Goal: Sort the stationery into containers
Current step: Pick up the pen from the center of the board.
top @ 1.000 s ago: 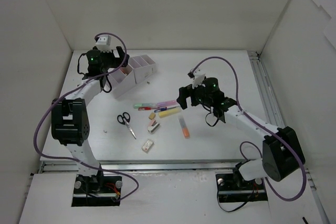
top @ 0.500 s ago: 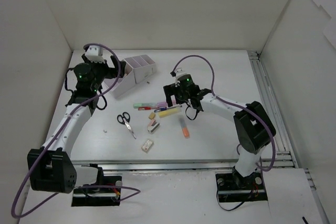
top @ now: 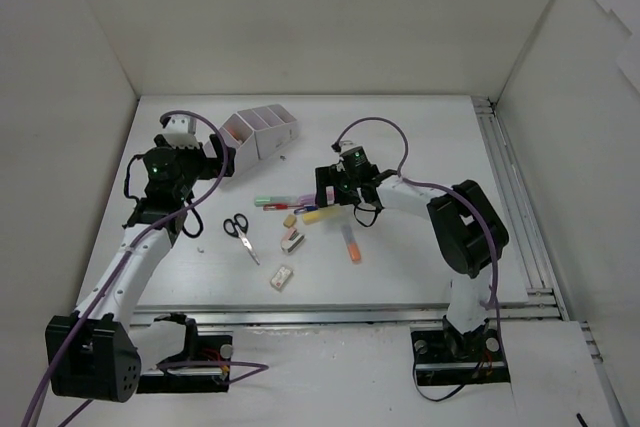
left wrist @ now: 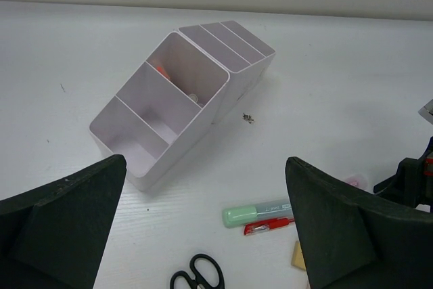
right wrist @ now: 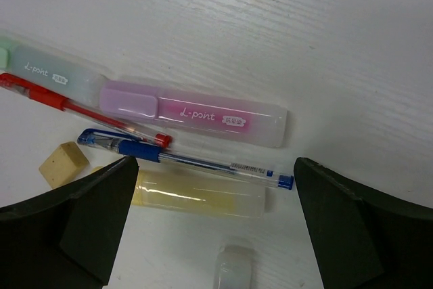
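So, starting on the left: the left gripper (left wrist: 204,162) is spread wide with nothing in it, hanging over the counter (top: 420,147). The organizer (left wrist: 203,123) sits at roughly 11 o'clock on the counter. One of its compartments has something orange (left wrist: 160,70) in it, can't tell what. The scissors (top: 238,230) lie flat at about 6 o'clock from the organizer, well apart from it. Next comes the main pile near the counter's middle. A green highlighter (left wrist: 260,212) and a red pen (left wrist: 267,225) lie side by side, and a pink highlighter (right wrist: 196,114) sits end to end with the green one, on its 3 o'clock side in the top view. In the right wrist view, a blue pen (right wrist: 183,159) is at 6 o'clock of the pink one, with a yellow highlighter (right wrist: 196,194) right against it and a beige eraser (right wrist: 62,162) at the pen's 9 o'clock. An orange highlighter (top: 351,244) lies on its own at 5 o'clock of the pile, and a whitish eraser (top: 281,277) at 7 o'clock. The right gripper (right wrist: 216,164) hovers over the pink, blue and yellow ones, jaws wide apart, holding nothing.
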Controlling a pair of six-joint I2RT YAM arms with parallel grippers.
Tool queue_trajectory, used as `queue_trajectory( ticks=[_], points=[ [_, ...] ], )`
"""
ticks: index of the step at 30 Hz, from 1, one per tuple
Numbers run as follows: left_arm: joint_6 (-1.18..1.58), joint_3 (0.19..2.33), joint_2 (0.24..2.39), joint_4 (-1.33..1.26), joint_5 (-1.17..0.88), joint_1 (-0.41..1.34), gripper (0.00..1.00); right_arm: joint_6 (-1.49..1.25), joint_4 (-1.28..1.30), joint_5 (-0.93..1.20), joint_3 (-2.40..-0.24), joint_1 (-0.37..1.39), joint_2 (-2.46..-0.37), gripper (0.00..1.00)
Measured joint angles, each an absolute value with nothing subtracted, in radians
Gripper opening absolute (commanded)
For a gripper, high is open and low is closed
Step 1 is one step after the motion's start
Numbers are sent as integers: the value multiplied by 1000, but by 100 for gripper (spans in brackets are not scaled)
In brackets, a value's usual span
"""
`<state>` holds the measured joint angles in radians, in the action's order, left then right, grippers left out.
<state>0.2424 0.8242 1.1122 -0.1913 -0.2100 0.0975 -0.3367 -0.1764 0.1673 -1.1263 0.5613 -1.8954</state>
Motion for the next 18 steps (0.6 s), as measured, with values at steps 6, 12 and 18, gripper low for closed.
queue_trajectory(
  ticks=[6,12,18],
  points=[
    [246,824,1102,-169,-208,97,100,-306,-167,152,-1134,580,-1904,98],
    [247,822,1048,-161,-207,97,99,-238,-133,74,-1134,646,-1904,93],
    [247,818,1000,-161,-202,97,99,-168,-84,-23,-1134,710,-1904,87]
  ],
)
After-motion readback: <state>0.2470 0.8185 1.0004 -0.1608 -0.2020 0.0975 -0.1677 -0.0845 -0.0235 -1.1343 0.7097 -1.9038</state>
